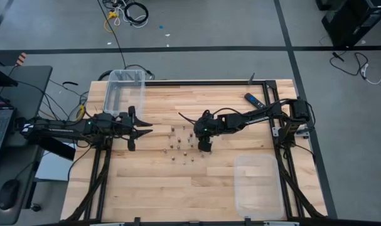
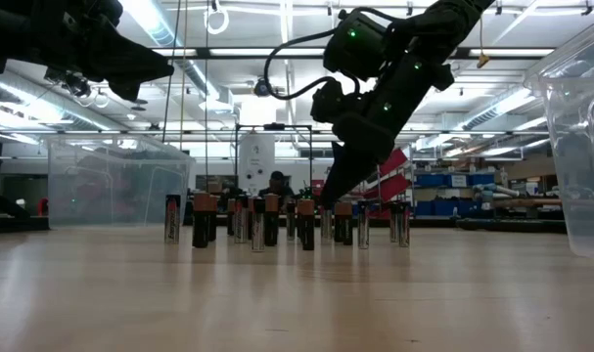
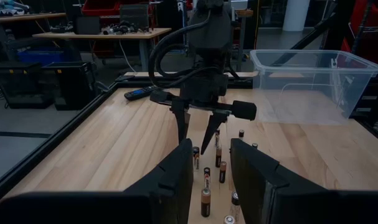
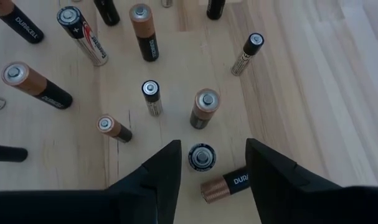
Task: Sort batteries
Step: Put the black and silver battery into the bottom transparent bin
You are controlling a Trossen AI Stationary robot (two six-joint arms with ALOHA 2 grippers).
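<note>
Right claw (image 4: 207,163) open, fingers straddling one upright battery (image 4: 202,156); another battery (image 4: 225,186) lies toppled beside it. Left claw (image 3: 208,163) part-open, empty, above desk (image 1: 146,182).

Two robot arms, each with one gripper, left (image 1: 142,130) and right (image 1: 204,148), work over a single wooden table (image 1: 146,188). About a dozen batteries (image 1: 181,145) stand clustered at its centre; the right wrist view shows at least eleven upright and one lying on its side (image 4: 225,185). Two clear plastic bins sit on the table, one at the far left (image 1: 124,91), one at the near right (image 1: 258,186). One dark remote (image 1: 253,100) lies near the far right edge.
</note>
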